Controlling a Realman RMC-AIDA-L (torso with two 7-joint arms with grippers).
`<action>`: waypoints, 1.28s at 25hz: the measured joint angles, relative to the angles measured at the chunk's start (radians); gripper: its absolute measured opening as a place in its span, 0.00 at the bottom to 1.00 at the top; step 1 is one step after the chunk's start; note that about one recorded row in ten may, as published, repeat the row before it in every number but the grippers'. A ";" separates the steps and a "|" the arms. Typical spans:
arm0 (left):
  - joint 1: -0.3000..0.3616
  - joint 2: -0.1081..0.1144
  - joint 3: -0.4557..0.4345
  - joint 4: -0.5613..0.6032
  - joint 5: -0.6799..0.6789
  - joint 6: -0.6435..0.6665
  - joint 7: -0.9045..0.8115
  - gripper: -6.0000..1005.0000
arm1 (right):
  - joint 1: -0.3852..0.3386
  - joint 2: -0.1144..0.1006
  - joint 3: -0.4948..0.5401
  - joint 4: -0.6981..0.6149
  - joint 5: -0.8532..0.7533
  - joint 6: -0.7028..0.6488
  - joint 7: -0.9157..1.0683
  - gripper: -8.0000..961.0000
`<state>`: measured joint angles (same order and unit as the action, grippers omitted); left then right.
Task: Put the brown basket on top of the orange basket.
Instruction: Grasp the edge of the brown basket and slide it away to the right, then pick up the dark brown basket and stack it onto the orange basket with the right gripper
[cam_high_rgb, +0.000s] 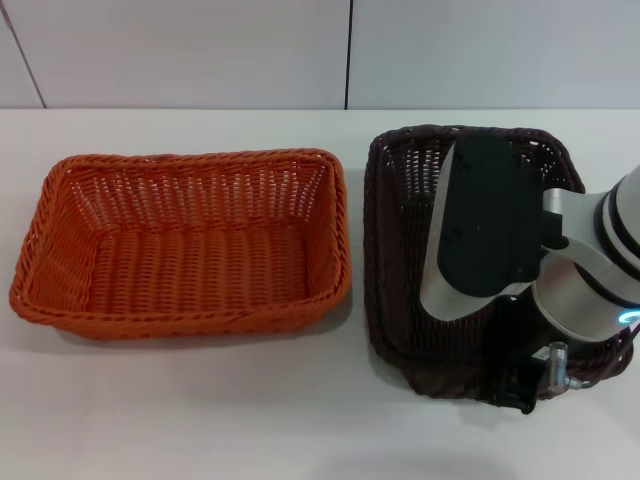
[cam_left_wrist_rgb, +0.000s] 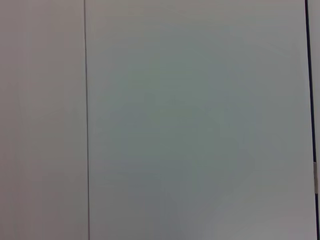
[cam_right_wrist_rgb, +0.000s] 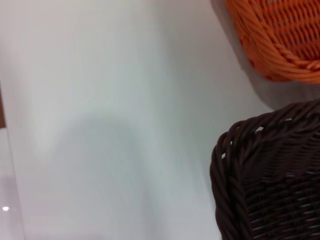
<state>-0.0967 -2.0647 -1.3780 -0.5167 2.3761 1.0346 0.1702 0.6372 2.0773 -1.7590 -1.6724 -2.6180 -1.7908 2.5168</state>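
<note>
The orange basket (cam_high_rgb: 180, 240) stands empty on the left of the white table. The brown basket (cam_high_rgb: 400, 250) stands to its right, with a narrow gap between them. My right arm reaches over the brown basket from the right, and its wrist hides much of the basket's inside. My right gripper (cam_high_rgb: 528, 385) is at the brown basket's near right rim. The right wrist view shows a corner of the brown basket (cam_right_wrist_rgb: 270, 180) and a corner of the orange basket (cam_right_wrist_rgb: 280, 35). My left arm is out of view.
The white table (cam_high_rgb: 250, 420) has bare surface in front of both baskets. A white panelled wall (cam_high_rgb: 200, 50) runs behind the table. The left wrist view shows only a plain white panel (cam_left_wrist_rgb: 200, 120).
</note>
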 joint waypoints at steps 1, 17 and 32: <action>0.000 0.000 0.001 0.000 0.000 0.000 0.000 0.78 | 0.000 0.000 -0.006 -0.007 -0.004 0.001 0.001 0.28; -0.003 -0.003 0.016 0.010 0.000 0.006 0.000 0.77 | -0.005 0.001 -0.025 -0.122 -0.095 0.014 0.059 0.21; -0.005 -0.003 0.024 0.009 0.000 0.021 -0.002 0.77 | 0.014 0.001 -0.074 -0.288 -0.234 0.003 0.122 0.20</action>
<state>-0.1013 -2.0677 -1.3544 -0.5077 2.3761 1.0560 0.1679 0.6514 2.0786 -1.8325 -1.9606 -2.8524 -1.7876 2.6384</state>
